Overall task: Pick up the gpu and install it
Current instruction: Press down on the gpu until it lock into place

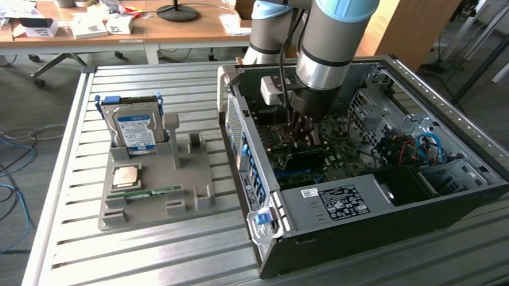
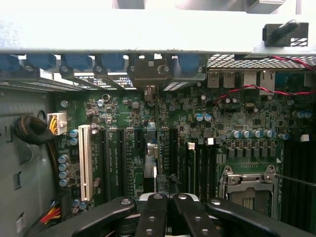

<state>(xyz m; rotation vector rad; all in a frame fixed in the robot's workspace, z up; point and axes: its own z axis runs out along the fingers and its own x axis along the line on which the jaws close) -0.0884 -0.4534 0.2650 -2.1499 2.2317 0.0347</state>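
Black gripper (image 2: 168, 207) linkages sit closest to the wrist camera, the fingers (image 2: 154, 217) drawn together and meeting in the middle. Between and just beyond them a thin dark edge stands on end over the motherboard (image 2: 197, 128); this looks like the gpu (image 2: 157, 170), seen edge-on, though whether the fingers actually clamp it cannot be told. A white expansion slot (image 2: 85, 163) runs alongside, with dark slots next to it and an empty processor socket (image 2: 249, 190) further over. Red wires (image 2: 256, 89) cross above the board near the rear ports.

In the exterior view the arm (image 1: 334, 42) reaches straight down into the open computer case (image 1: 350, 202), which lies on its side on a slatted metal surface (image 1: 71, 250). The case walls close in around the gripper (image 1: 306, 128), leaving little room on either side; the drive cage and blue cables (image 1: 430, 146) sit toward the exterior view's right.

To the exterior view's left, well apart from the case, a grey holder tray (image 1: 191, 196) carries an upright hard drive (image 1: 135, 131) with a blue label, a processor chip (image 1: 127, 177) lying flat, and a narrow green memory stick (image 1: 147, 192). Open slatted surface surrounds the tray.
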